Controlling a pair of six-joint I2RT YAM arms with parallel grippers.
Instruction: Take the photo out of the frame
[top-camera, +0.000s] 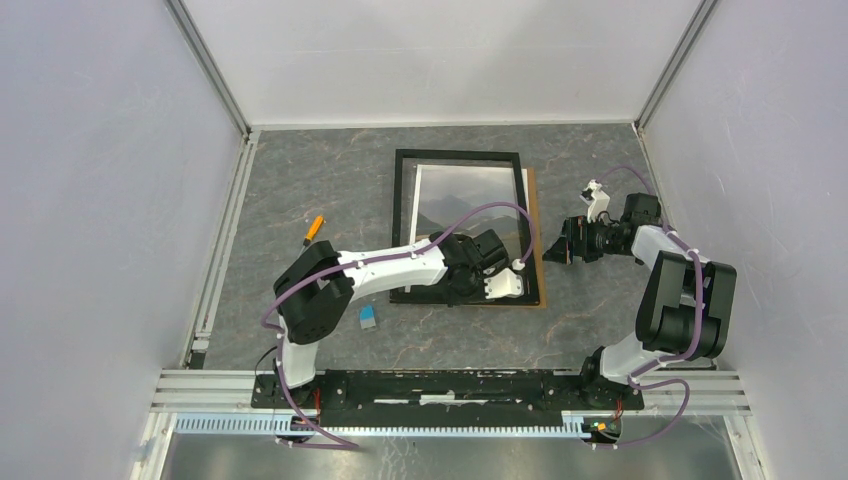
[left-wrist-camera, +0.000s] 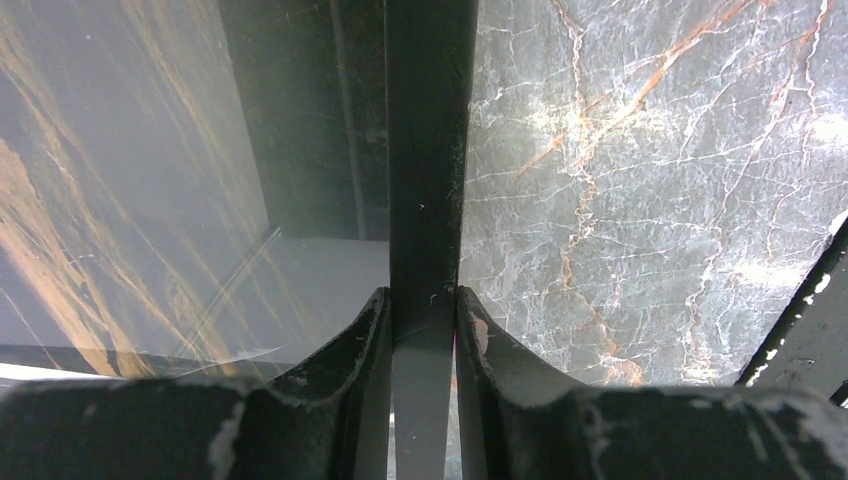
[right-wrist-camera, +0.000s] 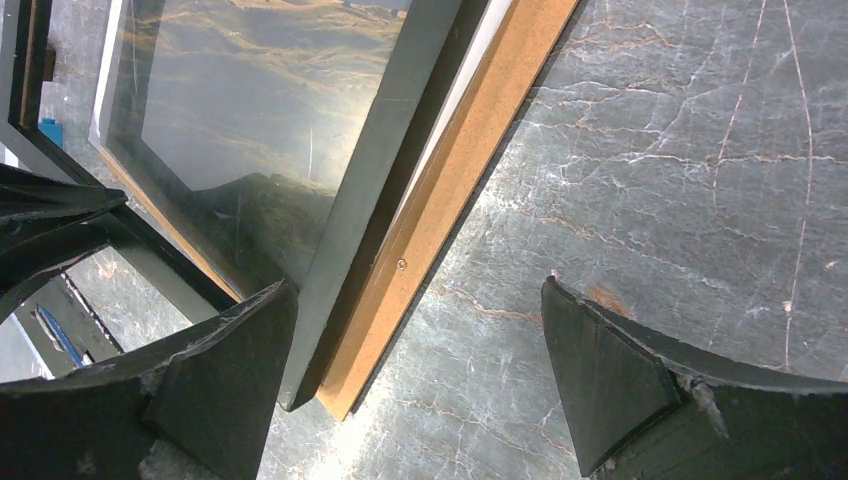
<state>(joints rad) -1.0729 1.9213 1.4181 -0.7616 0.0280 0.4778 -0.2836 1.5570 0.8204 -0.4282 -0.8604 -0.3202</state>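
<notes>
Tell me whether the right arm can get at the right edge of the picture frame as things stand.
Probably yes. The right end effector is open beside the frame, whose edge and brown backing board lie between its fingers; nothing else blocks it.

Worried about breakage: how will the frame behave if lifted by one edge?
Probably stiff: the frame has a black border running straight through the left end effector. Glossy glass suggests fragile, slippery. Large and pinched at one edge, it may swing.
</notes>
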